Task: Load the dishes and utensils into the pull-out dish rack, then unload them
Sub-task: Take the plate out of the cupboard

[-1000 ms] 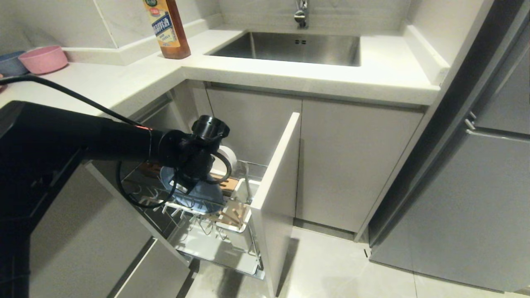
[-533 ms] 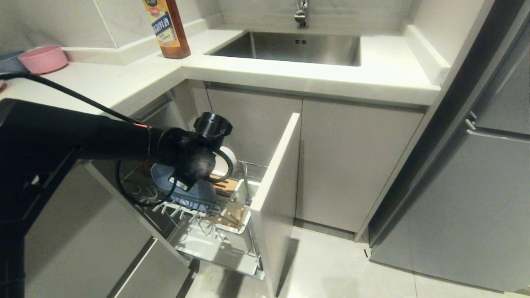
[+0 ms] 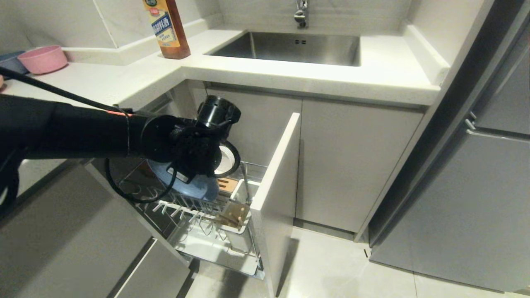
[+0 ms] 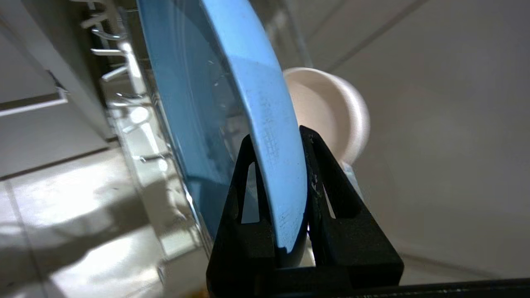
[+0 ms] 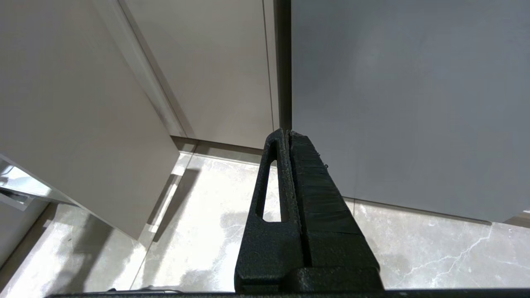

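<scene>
The left end effector [image 4: 276, 136] is clamped on the rim of the light-blue plate [image 4: 232, 95], one black finger [image 4: 244, 174] on the plate's hollow face and the other on its back. The plate stands on edge (nearly upright, leaning a little), so its flat faces look sideways and its rim runs away from the fingers toward the white-tipped prongs of the rack. In the head view the plate [image 3: 194, 188] sits just above the chrome wire of the pull-out dish rack [image 3: 207, 231], partly hidden by the dark wrist of the left arm, which reaches in from the left side across the open drawer.

Just behind the plate the cream bowl [image 4: 331, 111] stands on its side, its hollow turned toward the wrist camera; in the head view the bowl [image 3: 225, 159] shows behind the wrist. Toward the drawer's pale front panel the white utensil cup [image 3: 240, 194] holds the spoon [image 3: 244, 182], handle up and nearly vertical, and the wooden chopsticks [image 3: 234, 213] lean in a holder just in front of it.

The right end effector [image 5: 288, 134] hangs low over the floor beside grey cabinet doors, fingers pressed together on nothing.

On the surface above sit a pink bowl [image 3: 42, 58] and a sauce bottle [image 3: 167, 27] beside the steel sink [image 3: 290, 47].
</scene>
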Tool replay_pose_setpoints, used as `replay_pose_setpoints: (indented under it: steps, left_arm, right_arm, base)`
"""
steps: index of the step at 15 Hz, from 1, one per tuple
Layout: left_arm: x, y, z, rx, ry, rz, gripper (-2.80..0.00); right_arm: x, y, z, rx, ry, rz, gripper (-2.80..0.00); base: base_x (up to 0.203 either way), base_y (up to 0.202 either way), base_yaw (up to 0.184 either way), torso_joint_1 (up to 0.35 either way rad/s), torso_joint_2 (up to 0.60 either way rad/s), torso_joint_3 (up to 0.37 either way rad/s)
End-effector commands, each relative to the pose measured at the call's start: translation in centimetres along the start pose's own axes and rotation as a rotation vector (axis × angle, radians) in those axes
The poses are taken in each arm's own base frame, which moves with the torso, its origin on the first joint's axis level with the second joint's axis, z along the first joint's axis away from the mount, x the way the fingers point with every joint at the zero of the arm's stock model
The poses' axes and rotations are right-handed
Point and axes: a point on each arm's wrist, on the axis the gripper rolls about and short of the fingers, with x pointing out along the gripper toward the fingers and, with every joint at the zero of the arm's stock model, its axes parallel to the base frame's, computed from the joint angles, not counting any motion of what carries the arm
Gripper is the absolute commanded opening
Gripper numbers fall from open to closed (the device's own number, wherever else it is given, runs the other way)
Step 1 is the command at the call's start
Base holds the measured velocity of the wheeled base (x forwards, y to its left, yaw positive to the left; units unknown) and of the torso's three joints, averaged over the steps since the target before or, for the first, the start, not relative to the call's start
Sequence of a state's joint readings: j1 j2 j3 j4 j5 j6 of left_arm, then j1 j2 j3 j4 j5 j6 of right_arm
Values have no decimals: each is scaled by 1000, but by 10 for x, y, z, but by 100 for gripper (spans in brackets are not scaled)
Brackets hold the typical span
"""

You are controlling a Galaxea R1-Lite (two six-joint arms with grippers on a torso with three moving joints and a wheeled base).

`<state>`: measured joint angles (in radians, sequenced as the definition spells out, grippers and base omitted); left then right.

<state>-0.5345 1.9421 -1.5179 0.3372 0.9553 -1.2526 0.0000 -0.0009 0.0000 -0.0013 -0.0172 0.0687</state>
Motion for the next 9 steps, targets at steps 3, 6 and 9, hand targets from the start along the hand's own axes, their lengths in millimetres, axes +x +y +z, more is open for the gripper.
replay_pose_setpoints:
  steps: [3, 6, 9]
  left_arm:
    - [-64, -1, 36, -94, 23, -154, -280]
    - [-124, 8, 67, -120, 74, -312, -280]
    - [-185, 29, 106, -75, 128, -509, -280]
  right_arm:
    - [0, 0, 0, 0, 1, 0, -280]
    - [0, 0, 0, 0, 1, 0, -280]
    - [0, 0, 0, 0, 1, -1, -280]
  base:
    - [0, 0, 0, 0, 0, 0]
    - [0, 0, 0, 0, 0, 0]
    - [0, 0, 0, 0, 0, 0]
